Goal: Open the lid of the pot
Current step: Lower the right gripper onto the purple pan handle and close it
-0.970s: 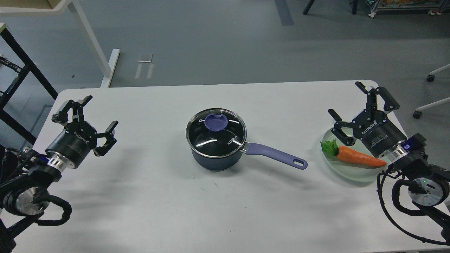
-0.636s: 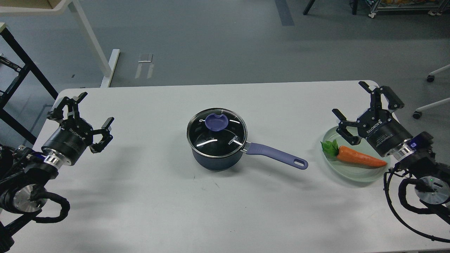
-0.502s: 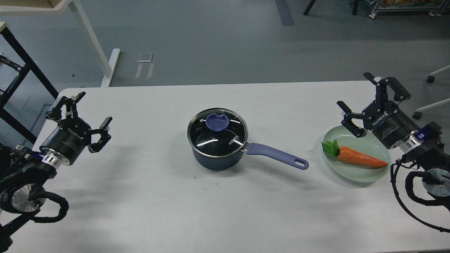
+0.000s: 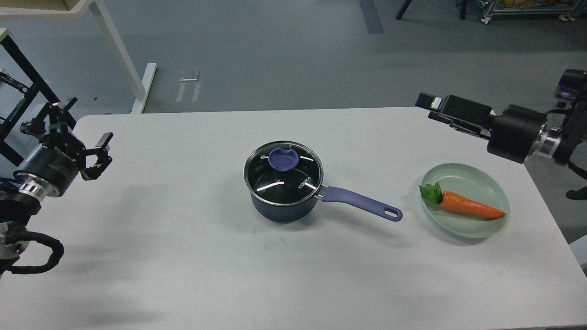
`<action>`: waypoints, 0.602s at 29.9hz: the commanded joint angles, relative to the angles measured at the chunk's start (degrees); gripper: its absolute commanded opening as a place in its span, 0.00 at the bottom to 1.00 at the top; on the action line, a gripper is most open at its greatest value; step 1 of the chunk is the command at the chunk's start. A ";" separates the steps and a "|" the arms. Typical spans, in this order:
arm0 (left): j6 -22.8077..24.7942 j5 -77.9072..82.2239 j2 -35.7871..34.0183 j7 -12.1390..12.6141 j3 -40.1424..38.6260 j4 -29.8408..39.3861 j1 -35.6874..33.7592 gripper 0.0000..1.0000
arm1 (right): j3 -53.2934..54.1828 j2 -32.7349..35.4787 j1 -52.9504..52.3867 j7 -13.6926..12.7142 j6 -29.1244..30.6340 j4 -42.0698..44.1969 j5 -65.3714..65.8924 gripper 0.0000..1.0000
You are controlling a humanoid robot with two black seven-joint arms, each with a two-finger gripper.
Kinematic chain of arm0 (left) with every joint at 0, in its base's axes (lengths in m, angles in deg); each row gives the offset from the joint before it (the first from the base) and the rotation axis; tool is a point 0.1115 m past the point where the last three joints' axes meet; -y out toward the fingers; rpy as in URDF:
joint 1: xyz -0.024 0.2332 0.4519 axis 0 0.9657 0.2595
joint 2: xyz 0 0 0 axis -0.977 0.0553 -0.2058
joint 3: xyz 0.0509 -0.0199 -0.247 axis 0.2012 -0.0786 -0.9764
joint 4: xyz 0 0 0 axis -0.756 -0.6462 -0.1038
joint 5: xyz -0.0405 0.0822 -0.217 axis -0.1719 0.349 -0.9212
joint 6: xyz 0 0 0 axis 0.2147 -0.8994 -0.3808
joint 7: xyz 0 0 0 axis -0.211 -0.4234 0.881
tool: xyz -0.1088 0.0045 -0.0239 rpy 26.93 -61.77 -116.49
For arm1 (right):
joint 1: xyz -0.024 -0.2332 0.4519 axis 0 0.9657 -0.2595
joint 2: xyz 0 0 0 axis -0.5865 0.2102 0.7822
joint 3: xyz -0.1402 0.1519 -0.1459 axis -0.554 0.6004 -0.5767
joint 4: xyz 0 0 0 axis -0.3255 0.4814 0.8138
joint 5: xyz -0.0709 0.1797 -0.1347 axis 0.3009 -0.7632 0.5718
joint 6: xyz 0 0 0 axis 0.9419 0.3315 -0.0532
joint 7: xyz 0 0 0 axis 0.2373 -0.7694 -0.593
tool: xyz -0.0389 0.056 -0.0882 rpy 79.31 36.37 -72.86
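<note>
A dark blue pot (image 4: pixel 282 208) with a purple handle (image 4: pixel 362 204) stands at the middle of the white table (image 4: pixel 183 256). Its glass lid (image 4: pixel 275 181) with a purple knob (image 4: pixel 283 159) lies shut on the pot. My left gripper (image 4: pixel 88 118) is open and empty, raised above the table's far left edge, well away from the pot. My right gripper (image 4: pixel 429 104) is raised above the table's far right corner, pointing left. I see it side-on, so its fingers cannot be told apart. Neither gripper touches the pot.
A pale green plate (image 4: pixel 477 178) with an orange toy carrot (image 4: pixel 470 207) lies right of the pot handle. A black frame (image 4: pixel 23 91) and white table legs (image 4: pixel 119 50) stand on the floor beyond the left end.
</note>
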State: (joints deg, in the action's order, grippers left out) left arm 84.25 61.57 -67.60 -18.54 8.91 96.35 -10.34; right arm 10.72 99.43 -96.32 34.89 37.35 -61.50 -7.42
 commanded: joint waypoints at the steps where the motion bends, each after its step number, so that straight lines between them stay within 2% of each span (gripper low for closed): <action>1: 0.54 0.18 -0.05 0.00 -0.13 0.06 -0.64 0.99 | -2.87 -2.31 -0.57 0.01 0.35 -3.27 16.06 1.00; 8: 0.46 0.09 -0.14 0.00 -0.04 0.67 -0.91 0.99 | -13.33 -5.48 -6.28 0.01 0.79 -4.77 39.46 1.00; 11: 0.81 0.09 -0.23 0.00 -0.12 0.76 -0.91 0.99 | -15.00 -5.57 -7.69 0.01 1.49 -4.86 42.72 1.00; 15: 0.63 0.18 -0.23 0.00 -0.13 1.11 -0.91 0.99 | -15.71 -6.27 -9.80 0.01 7.11 -4.68 44.39 0.99; 18: 0.46 0.18 -0.23 0.00 -0.21 1.46 -0.91 0.99 | -18.16 -7.67 -11.11 0.01 8.26 -4.59 46.59 0.97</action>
State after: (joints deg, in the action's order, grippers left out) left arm 84.94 61.69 -67.83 -18.54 8.80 97.47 -11.26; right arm -5.47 92.89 -106.19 34.90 44.29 -66.24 37.40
